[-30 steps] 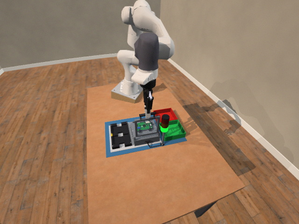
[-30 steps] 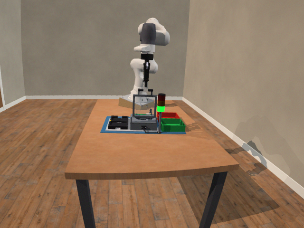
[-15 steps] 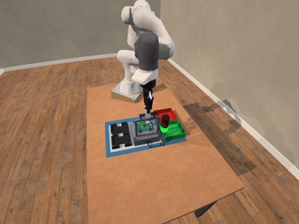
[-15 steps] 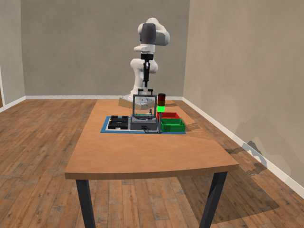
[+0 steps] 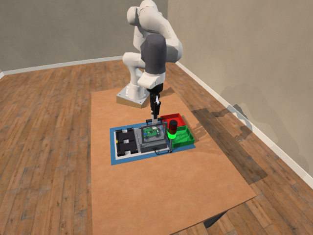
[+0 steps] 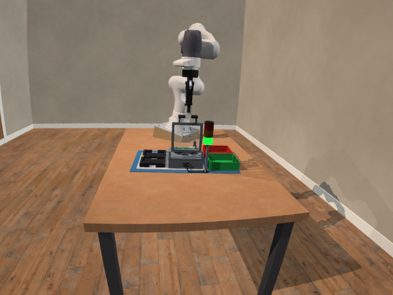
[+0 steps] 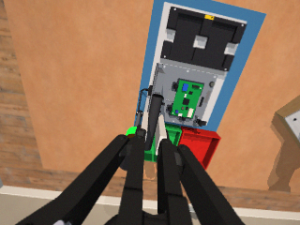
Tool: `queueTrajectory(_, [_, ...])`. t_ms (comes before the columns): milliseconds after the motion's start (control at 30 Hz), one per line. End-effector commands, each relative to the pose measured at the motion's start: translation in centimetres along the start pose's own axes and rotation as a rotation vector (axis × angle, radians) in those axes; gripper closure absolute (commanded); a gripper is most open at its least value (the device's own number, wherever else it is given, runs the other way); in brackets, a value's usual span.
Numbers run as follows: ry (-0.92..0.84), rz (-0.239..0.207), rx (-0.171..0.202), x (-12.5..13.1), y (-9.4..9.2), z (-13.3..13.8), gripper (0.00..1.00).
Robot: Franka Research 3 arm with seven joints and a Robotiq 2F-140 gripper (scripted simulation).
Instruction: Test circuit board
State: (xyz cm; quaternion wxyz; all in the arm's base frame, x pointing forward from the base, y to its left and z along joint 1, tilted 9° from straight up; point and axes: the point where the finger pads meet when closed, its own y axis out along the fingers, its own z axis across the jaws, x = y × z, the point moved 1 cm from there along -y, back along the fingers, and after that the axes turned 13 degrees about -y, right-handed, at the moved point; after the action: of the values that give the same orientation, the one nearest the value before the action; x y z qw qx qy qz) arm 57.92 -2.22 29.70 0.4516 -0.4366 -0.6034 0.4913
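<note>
Wrist view, looking straight down, shows the circuit board (image 7: 188, 99): a small green rectangle studded with black chips, one blue part near the tray-side end and a white connector at the end toward the bins. It lies face up on the grey plate of the tester (image 7: 211, 96). The tester's lid (image 6: 186, 137) stands raised and upright, a clear pane in a dark frame, with its black handle (image 6: 188, 117) at the top edge. The gripper (image 6: 188, 109) hangs over that handle with its fingers clamped on it.

One board, one tester, one signal tower (image 6: 208, 137) lit green. One black tray (image 5: 125, 142) with two pockets, neither holding a board. Two bins stand side by side: a red bin (image 5: 173, 118) and a green bin (image 5: 183, 138). All rest on one blue bench mat (image 5: 131, 159) on the wooden table (image 6: 177, 203).
</note>
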Motion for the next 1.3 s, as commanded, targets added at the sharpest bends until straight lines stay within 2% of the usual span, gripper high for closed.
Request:
queueTrajectory(0, [-0.001,0.005,-0.01,0.08,-0.11,-0.45,1.0])
queueTrajectory(567, [-0.001,0.005,-0.01,0.08,-0.11,-0.45,1.0])
queueTrajectory(600, [-0.001,0.005,-0.01,0.08,-0.11,-0.45,0.84])
queueTrajectory(1267, [-0.001,0.005,-0.01,0.08,-0.11,-0.45,0.84])
